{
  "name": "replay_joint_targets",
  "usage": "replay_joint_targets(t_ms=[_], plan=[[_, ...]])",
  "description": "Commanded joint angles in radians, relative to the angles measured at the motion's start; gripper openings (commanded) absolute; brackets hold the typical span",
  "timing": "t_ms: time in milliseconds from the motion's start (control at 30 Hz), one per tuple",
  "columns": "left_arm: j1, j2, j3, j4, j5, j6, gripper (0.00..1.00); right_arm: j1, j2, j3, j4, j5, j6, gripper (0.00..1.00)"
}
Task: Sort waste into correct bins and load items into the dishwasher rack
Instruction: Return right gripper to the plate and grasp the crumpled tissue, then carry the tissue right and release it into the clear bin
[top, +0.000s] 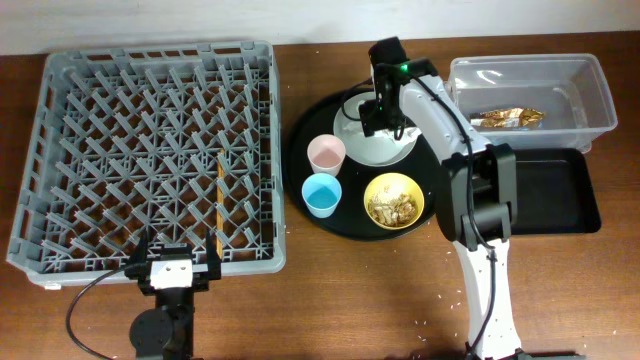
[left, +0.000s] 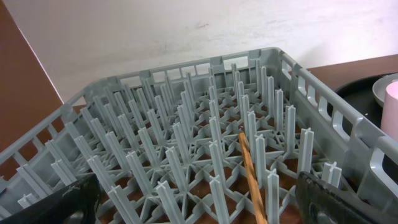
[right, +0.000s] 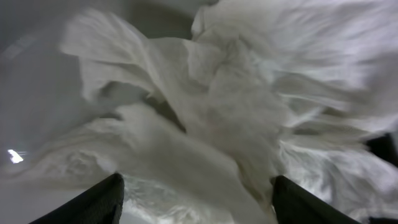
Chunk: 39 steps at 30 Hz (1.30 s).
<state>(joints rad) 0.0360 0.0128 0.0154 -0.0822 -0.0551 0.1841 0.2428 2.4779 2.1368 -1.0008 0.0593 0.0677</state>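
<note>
above, right gripper (right: 196, 193) over the plate (top: 392, 150), fingers apart astride a napkin (right: 230, 112); left gripper (left: 199, 202) fingers apart, facing the rack (left: 186, 124).

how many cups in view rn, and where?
2. The pink cup and the light-blue cup stand side by side on the round black tray, left of the yellow bowl. The right arm covers part of the tray, so another might be hidden.

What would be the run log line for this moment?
right end effector: open, over napkin on plate | left end effector: open, at rack
</note>
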Motion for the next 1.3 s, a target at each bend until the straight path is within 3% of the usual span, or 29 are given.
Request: replay_joint_targets(t_ms=[0, 33, 100, 167, 367, 600, 833, 1033, 1100, 1167, 1233, 1267], plan=[[0.007, -0.008, -0.006, 0.002, 0.011, 0.016, 0.99, -0.003, 0.047, 0.008, -0.013, -0.004, -0.011, 0.64], [0.007, -0.008, -0.006, 0.002, 0.011, 0.016, 0.99, -0.002, 0.048, 0.008, -0.017, -0.006, -0.012, 0.57], [0.007, -0.008, -0.006, 0.002, 0.011, 0.016, 0.99, -0.001, 0.047, 0.008, -0.024, -0.007, -0.011, 0.35], [0.007, -0.008, -0.006, 0.002, 0.011, 0.016, 0.99, -0.001, 0.042, 0.008, -0.039, -0.007, -0.011, 0.04], [0.007, -0.008, -0.006, 0.002, 0.011, 0.016, 0.99, -0.001, -0.054, 0.067, -0.119, -0.051, -0.008, 0.04], [0.007, -0.008, -0.006, 0.002, 0.011, 0.016, 0.99, -0.056, -0.261, 0.141, -0.179, -0.063, 0.117, 0.04], [0.007, -0.008, -0.006, 0.002, 0.011, 0.016, 1.00, -0.288, -0.345, 0.139, -0.242, -0.048, 0.305, 0.04], [0.007, -0.008, -0.006, 0.002, 0.011, 0.016, 0.99, -0.438, -0.343, 0.060, -0.199, -0.049, 0.342, 0.04], [0.007, -0.008, -0.006, 0.002, 0.011, 0.016, 0.99, -0.463, -0.343, 0.018, -0.144, -0.049, 0.341, 0.08], [0.007, -0.008, -0.006, 0.002, 0.011, 0.016, 0.99, -0.471, -0.343, -0.012, -0.101, -0.048, 0.341, 0.28], [0.007, -0.008, -0.006, 0.002, 0.011, 0.016, 0.99, -0.472, -0.343, -0.040, -0.053, -0.050, 0.341, 0.78], [0.007, -0.008, -0.006, 0.002, 0.011, 0.016, 0.99, -0.470, -0.343, -0.046, -0.039, -0.052, 0.341, 0.93]])
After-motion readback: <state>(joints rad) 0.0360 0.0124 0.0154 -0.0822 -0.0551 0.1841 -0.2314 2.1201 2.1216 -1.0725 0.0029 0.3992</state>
